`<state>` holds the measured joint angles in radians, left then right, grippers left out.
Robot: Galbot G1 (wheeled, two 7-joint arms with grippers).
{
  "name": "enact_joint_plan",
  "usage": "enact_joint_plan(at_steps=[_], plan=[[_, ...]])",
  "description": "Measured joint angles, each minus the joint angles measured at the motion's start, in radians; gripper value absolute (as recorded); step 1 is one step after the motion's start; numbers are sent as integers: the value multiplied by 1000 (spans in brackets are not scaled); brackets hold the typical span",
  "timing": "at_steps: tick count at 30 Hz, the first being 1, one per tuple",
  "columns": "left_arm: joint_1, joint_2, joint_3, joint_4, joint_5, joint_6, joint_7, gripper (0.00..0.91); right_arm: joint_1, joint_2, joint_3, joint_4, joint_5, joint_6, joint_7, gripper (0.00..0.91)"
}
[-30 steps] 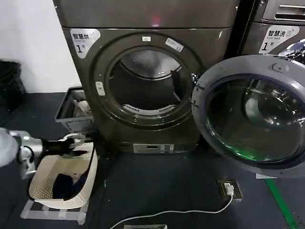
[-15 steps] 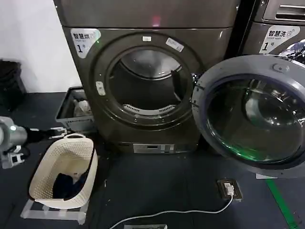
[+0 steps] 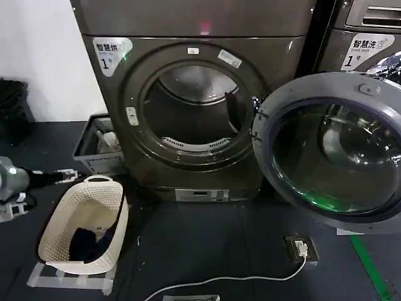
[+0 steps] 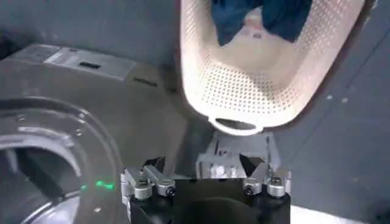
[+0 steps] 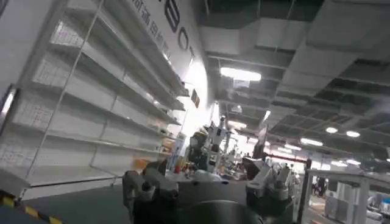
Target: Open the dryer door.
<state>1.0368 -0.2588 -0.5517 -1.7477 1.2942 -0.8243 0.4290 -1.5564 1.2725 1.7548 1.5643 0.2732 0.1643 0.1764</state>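
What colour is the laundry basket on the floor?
Cream-white laundry basket, perforated, clearest in the head view.

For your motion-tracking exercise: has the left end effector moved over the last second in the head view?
Yes. The left end effector has drawn back toward the robot's left, off the cream perforated plastic laundry basket, whose handle it was over before.

Left arm [image 3: 15, 179]: rounded grey shell at the joint, narrowing to a black forearm section, pale metal fittings at the tip. Left gripper [image 4: 206, 176]: black central body, two silver-grey finger mounts on either side, each with round screw heads; dark finger tips. Right gripper [image 5: 207, 182]: same build, black rounded housing, grey jointed brackets left and right, small bolts visible on each bracket.
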Motion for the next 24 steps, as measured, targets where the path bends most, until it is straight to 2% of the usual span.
enact_joint_plan(at_steps=[7, 14, 19, 24], plan=[[36, -42, 12, 26, 140, 1, -56, 907, 0, 13, -6, 7, -2, 6, -4, 907], [28, -52, 38, 35, 164, 1, -52, 907, 1, 12, -11, -2, -3, 12, -8, 907], [38, -37, 62, 64, 124, 1, -51, 907, 4, 12, -22, -4, -4, 14, -10, 907], [27, -11, 109, 142, -28, 1, -43, 907, 3, 13, -24, -3, -5, 16, -11, 907]])
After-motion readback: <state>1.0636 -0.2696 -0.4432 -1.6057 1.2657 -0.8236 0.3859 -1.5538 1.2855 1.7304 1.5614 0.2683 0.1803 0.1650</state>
